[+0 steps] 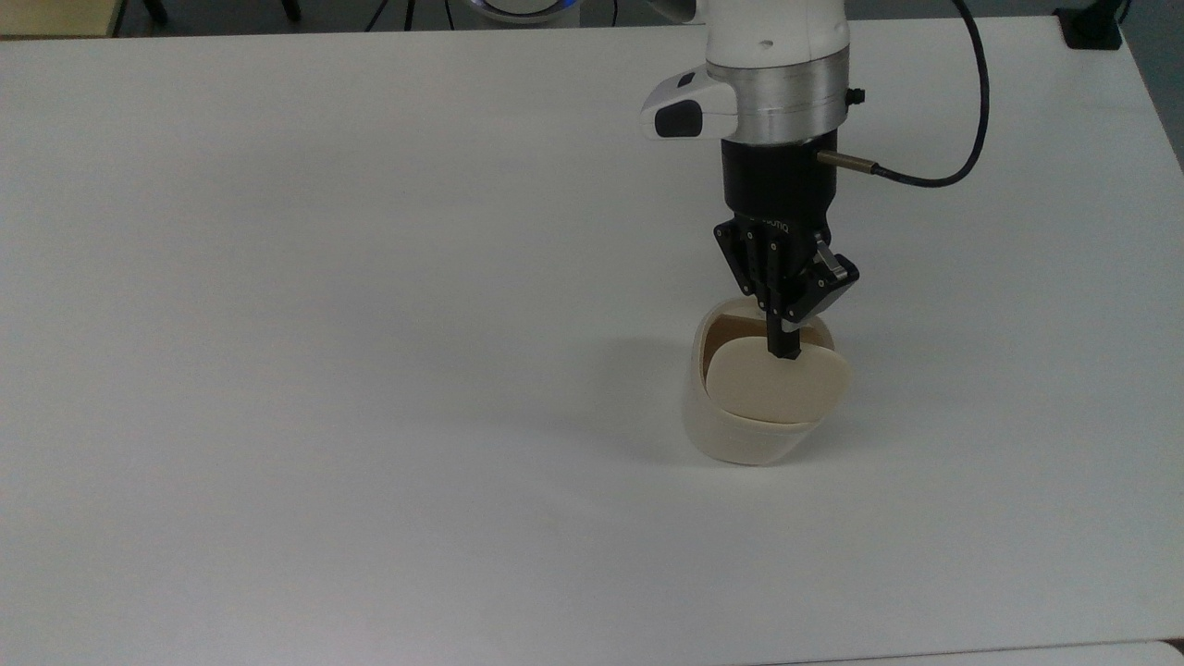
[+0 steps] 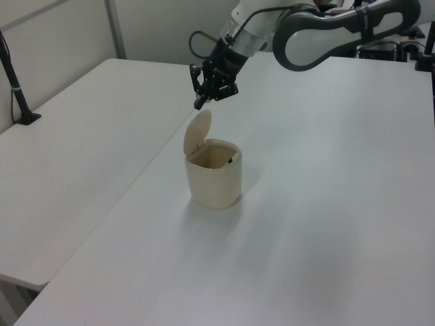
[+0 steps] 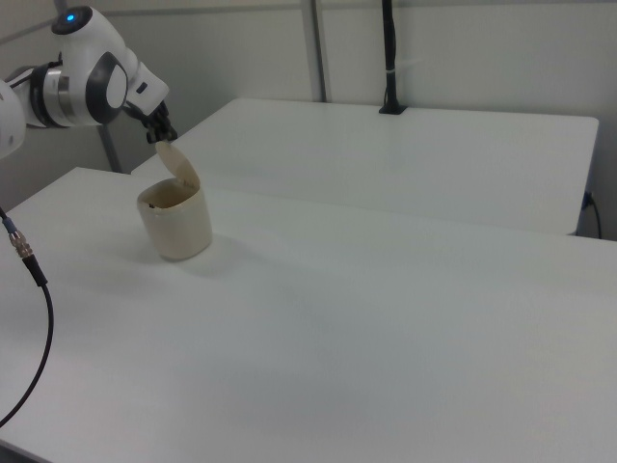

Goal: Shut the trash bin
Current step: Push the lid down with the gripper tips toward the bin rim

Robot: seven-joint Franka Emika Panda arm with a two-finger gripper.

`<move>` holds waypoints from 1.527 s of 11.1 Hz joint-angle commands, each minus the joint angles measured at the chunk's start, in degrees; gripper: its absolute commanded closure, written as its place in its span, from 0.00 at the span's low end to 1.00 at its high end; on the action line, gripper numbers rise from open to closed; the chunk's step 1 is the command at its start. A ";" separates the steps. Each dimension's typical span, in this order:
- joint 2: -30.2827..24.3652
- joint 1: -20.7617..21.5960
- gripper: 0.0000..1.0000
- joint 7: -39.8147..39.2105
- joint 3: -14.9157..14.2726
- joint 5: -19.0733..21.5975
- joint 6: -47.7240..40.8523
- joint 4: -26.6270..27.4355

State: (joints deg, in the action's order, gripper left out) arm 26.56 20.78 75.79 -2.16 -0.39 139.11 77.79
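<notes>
trash bin (image 1: pixel 749 421) on table (image 1: pixel 324 324), gripper (image 1: pixel 784 353) above

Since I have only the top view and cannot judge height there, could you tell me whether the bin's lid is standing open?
Observer: Yes; in the left view the lid stands nearly upright above the trash bin.
Operator: Thank you. How high is the gripper?
Observer: In the left view the gripper hangs just above the lid's top edge.
Operator: Is it touching the lid?
Observer: In the right view its tip looks level with that edge, but I cannot tell whether they touch.
</notes>
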 commanded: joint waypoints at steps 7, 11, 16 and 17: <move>1.13 0.84 1.00 1.46 0.13 -4.16 0.72 -0.02; 0.51 0.14 1.00 1.29 1.45 -5.06 0.72 1.31; -1.86 -0.30 1.00 -0.72 2.69 -6.02 0.64 5.17; -2.47 -0.22 1.00 -1.95 2.77 -6.02 0.64 6.31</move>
State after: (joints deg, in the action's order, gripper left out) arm 27.49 21.09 75.70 -0.35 -5.60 139.11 79.15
